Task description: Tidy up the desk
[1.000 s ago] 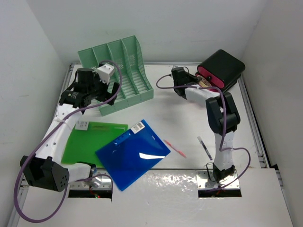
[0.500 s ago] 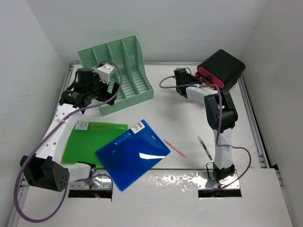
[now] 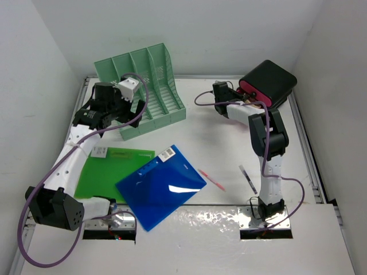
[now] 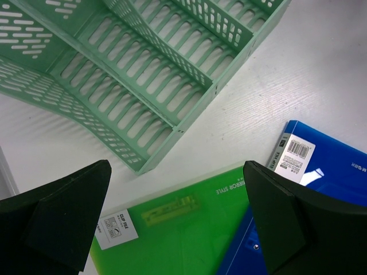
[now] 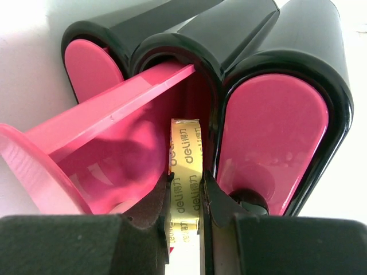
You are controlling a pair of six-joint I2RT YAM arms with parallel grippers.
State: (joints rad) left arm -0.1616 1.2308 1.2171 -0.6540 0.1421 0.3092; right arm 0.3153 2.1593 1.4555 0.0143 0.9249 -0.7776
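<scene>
White walls closed in the desk (image 3: 218,143) on three sides. At its far right corner the right gripper (image 5: 184,192) was clamped on what looked like a yellow roll of tape (image 5: 184,150), seen edge-on, and held it in the mouth of the open pink drawer (image 5: 109,123) of the black-and-pink drawer box (image 3: 269,80). The roll had not been let go, so that item seemed nearly stowed but not finished.

The left gripper (image 4: 176,186) hung with its jaws spread wide and nothing between them, above the near corner of the mint-green file rack (image 3: 143,86) and the top edge of the green folder (image 3: 106,172).

Most of the tidying appeared to be undone. The green folder lay flat on the desk with the blue folder (image 3: 160,186) overlapping its right side, and every slot of the rack looked unfilled. A pink pen (image 3: 212,179) lay loose just beside the blue folder, and a black pen (image 3: 248,179) near the right arm's base.
</scene>
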